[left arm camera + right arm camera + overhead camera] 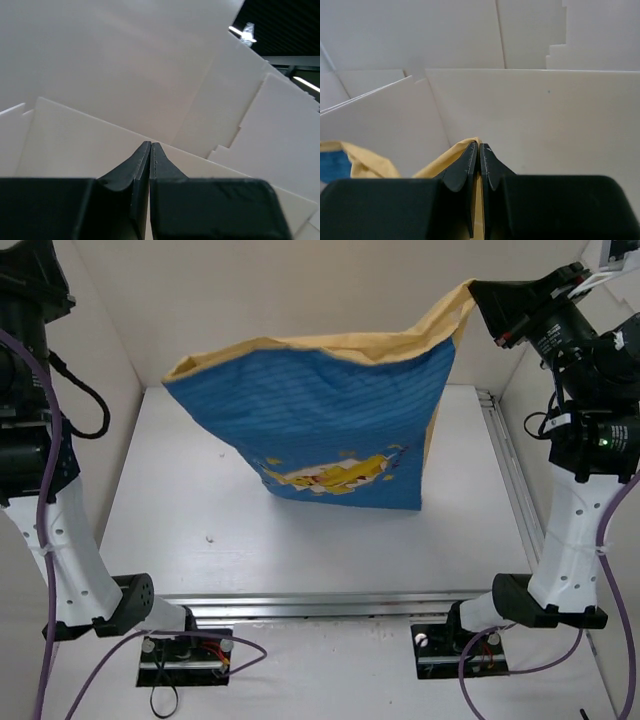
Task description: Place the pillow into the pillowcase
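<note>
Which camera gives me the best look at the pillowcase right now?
Top external: the whole pillowcase hangs there, blue cartoon face showing, one corner in the right gripper. Right wrist shows only a pinched yellow edge and some blue; left wrist shows none of it.

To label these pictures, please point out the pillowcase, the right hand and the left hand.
pillowcase (320,420): top external view, middle of its blue face.
right hand (479,146): right wrist view, between its fingertips, pinching the yellow edge.
left hand (150,144): left wrist view, between its shut fingertips.
</note>
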Controlling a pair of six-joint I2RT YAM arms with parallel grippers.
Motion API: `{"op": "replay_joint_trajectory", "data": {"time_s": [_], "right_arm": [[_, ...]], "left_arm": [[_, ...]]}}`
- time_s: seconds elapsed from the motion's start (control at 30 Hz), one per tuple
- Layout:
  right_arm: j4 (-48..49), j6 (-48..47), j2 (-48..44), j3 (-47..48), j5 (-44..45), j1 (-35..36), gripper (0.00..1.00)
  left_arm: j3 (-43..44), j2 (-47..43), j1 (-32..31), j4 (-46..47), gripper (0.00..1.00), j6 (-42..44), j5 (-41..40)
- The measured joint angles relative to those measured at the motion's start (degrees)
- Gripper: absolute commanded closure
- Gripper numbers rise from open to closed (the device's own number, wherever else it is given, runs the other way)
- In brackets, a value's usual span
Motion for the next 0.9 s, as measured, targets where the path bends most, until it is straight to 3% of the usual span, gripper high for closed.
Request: {"op": "replay_joint_trajectory", "data": {"time_s": [0.2, 0.33, 0.57, 0.63, 0.73, 0.9], "right_arm": [[1.66, 0.09, 0.74, -1.92, 0.33, 1.46, 1.0], [2.49, -0.24, 0.81, -6.27, 0.57, 3.08, 1.0], [1.64, -2.27, 4.09, -9.92, 2.97, 10.1, 1.0], [1.53, -2.99, 5.05, -9.92, 4.28, 11.67, 1.0], [1.53, -4.02, 6.08, -9.92, 6.73, 13.97, 1.0], [1.57, -5.7, 6.51, -11.04, 10.62, 17.51, 1.0]], "left_arm": [[-1.29, 3.45, -6.25, 2.84, 1.0, 0.72, 1.55], [-3.19, 7.76, -9.33, 2.73, 0.85, 3.91, 7.17], [-24.52, 7.02, -15.28, 2.29, 0.3, 12.66, 28.46], [-29.9, 5.88, -18.86, 0.76, 0.22, 16.72, 31.21], [-35.52, 3.85, -28.22, -1.44, 0.19, 22.32, 31.63], [-42.4, -1.77, -42.66, -0.48, 0.16, 25.44, 26.18]]}}
